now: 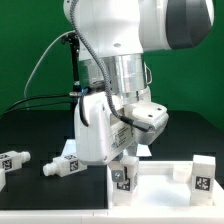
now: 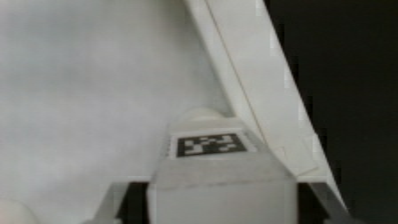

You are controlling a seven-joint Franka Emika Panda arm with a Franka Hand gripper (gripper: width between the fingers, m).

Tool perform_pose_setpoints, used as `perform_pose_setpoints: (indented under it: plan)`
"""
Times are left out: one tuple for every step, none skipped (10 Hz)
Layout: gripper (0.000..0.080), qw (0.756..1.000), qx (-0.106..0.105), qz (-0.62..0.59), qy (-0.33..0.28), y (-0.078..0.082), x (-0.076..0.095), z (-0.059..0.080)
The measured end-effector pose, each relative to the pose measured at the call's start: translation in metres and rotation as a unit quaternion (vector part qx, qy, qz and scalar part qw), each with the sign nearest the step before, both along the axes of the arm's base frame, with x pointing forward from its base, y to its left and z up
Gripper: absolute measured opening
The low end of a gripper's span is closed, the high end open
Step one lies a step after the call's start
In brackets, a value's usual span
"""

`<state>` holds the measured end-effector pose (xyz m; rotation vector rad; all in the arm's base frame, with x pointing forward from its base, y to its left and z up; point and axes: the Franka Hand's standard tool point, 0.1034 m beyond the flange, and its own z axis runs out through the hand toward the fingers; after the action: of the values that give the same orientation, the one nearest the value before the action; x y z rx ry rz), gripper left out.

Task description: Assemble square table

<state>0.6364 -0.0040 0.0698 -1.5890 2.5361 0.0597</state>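
Note:
The white square tabletop (image 1: 160, 172) lies flat at the front of the exterior view's right. One upright tagged leg (image 1: 203, 172) stands at its right corner. My gripper (image 1: 120, 158) is lowered over its left corner, shut on another white tagged leg (image 1: 122, 179). In the wrist view that leg (image 2: 217, 150) sits between my dark fingers (image 2: 128, 202), tag up, over the tabletop's flat face (image 2: 89, 90) and beside its raised rim (image 2: 240, 70). Whether the leg is seated in the tabletop is hidden.
Two loose tagged legs (image 1: 12, 160) (image 1: 65, 166) lie on the black table at the exterior view's left. The arm's body and cables fill the middle. A green wall stands behind. Black table surface (image 2: 347, 80) shows beyond the rim.

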Motion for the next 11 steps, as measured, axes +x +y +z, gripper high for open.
perform_pose_setpoints:
  plan:
    - [0.0294, 1.0, 0.0, 0.004, 0.0, 0.0, 0.0, 0.0]
    - [0.0294, 1.0, 0.0, 0.004, 0.0, 0.0, 0.0, -0.001]
    - [0.0472, 1.0, 0.0, 0.011, -0.002, 0.002, 0.0, 0.002]
    - [0.0472, 1.0, 0.004, 0.029, -0.007, 0.009, -0.002, 0.014]
    - [0.0616, 0.999, 0.012, 0.044, -0.008, 0.017, -0.01, 0.028]
    - [0.0642, 0.998, 0.023, 0.05, -0.001, 0.024, -0.021, 0.038]
    - [0.0642, 0.999, 0.026, 0.047, 0.003, 0.029, -0.023, 0.043]
    - [0.0649, 0.998, 0.026, 0.048, 0.004, 0.028, -0.023, 0.039]
    - [0.0649, 0.998, 0.026, 0.048, 0.005, 0.028, -0.024, 0.038]
    - [0.0648, 0.998, 0.026, 0.049, 0.005, 0.028, -0.024, 0.038]
    - [0.0648, 0.998, 0.026, 0.052, 0.008, 0.031, -0.028, 0.037]
